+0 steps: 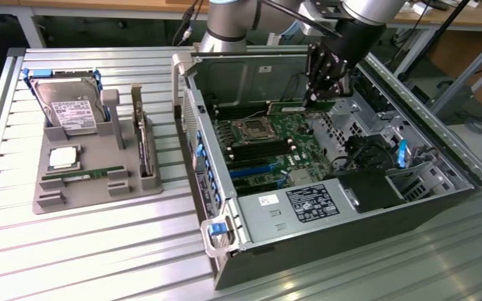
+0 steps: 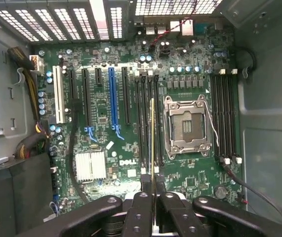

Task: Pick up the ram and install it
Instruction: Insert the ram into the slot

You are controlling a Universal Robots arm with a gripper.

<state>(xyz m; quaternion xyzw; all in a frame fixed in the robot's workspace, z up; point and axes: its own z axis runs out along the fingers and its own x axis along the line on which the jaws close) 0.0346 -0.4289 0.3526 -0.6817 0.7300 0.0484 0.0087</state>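
My gripper (image 1: 317,99) hangs inside the open computer case (image 1: 224,207), above the motherboard (image 1: 262,147). It is shut on the ram (image 1: 295,108), a thin green stick held level under the fingers. In the wrist view the ram (image 2: 153,138) shows edge-on as a thin line between the black fingers (image 2: 141,207) of the gripper (image 2: 153,191). It lines up along the black memory slots (image 2: 144,118) beside the processor socket (image 2: 187,126), and still looks to be above them. Whether it touches a slot I cannot tell.
A grey fixture (image 1: 90,191) at the exterior view's left holds a hard drive (image 1: 69,106), an upright expansion card (image 1: 145,144), a processor chip (image 1: 63,157) and a flat green stick (image 1: 82,175). Case walls, cables (image 2: 29,143) and a power supply (image 1: 371,188) surround the board.
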